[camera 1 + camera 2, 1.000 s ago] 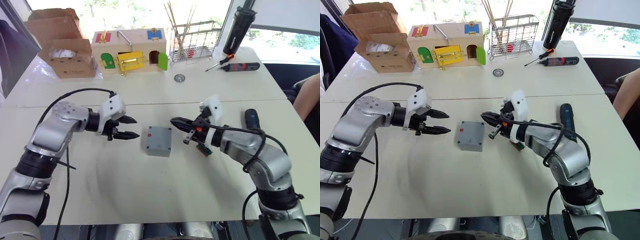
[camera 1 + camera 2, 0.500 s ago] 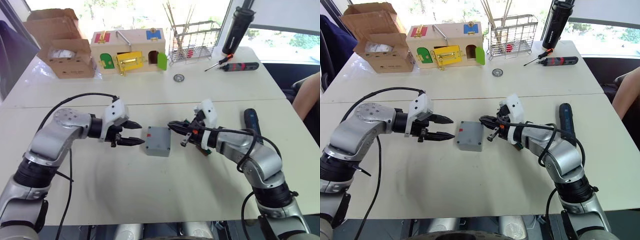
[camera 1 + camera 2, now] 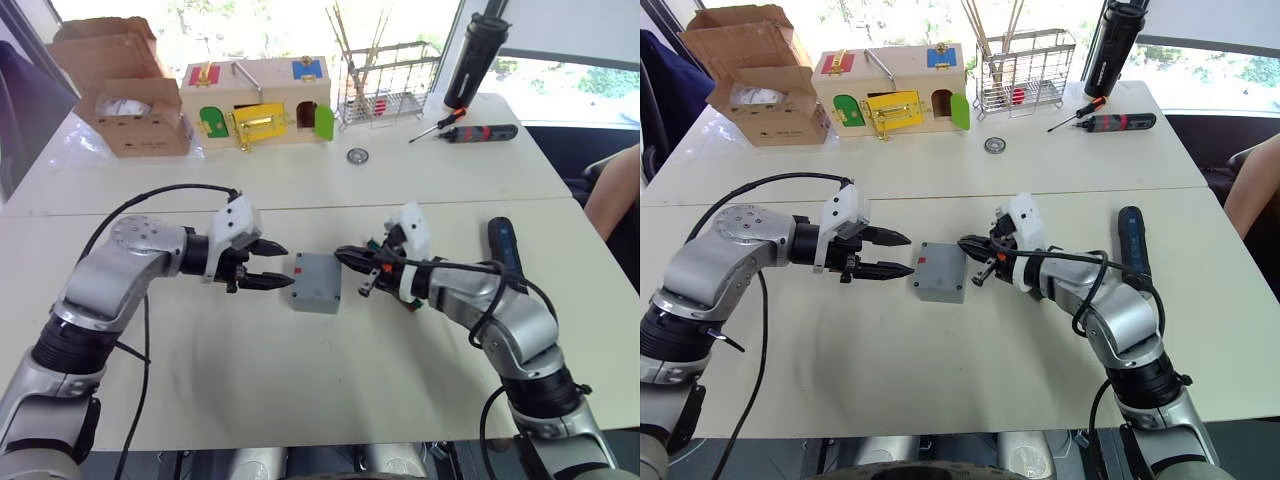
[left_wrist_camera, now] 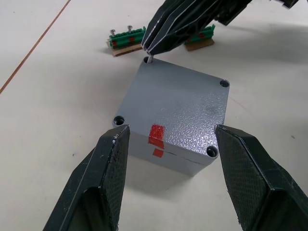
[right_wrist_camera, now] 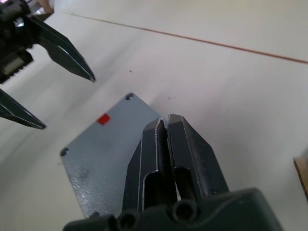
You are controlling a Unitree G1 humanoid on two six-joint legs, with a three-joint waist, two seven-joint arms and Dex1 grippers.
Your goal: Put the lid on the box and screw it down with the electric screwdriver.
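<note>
Two grippers flank the box

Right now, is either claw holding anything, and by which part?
The right gripper pinches a small screw by its top, over a corner hole of the lid. The left gripper holds nothing.

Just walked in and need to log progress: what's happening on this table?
The lid already sits on the box. The right gripper, jaws shut on a small screw, holds it at a corner hole. The left gripper waits open beside the box. The electric screwdriver lies untouched on the table.
</note>
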